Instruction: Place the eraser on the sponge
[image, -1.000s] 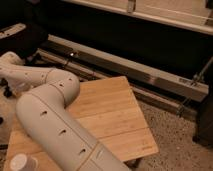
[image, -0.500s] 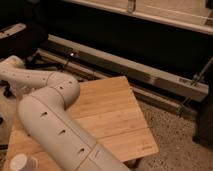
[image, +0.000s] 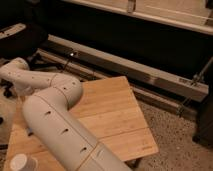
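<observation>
Only a little has moved since a second ago: the arm (image: 55, 125) has lowered its gripper and shifted slightly right across the counter (image: 112, 117). At its far end, just past the counter's left edge, the tool (image: 7, 91) is hidden by the pale wrist. It is part open, but I cannot tell whether it holds or touches anything. Eraser and sponge can't be made out, and the thick white arm covers the counter's left half. On the counter's near left corner stands a white cup (image: 22, 162). Beyond the counter's far edge runs a long metal rail (image: 135, 70); to the counter's right lies speckled floor (image: 175, 132).
</observation>
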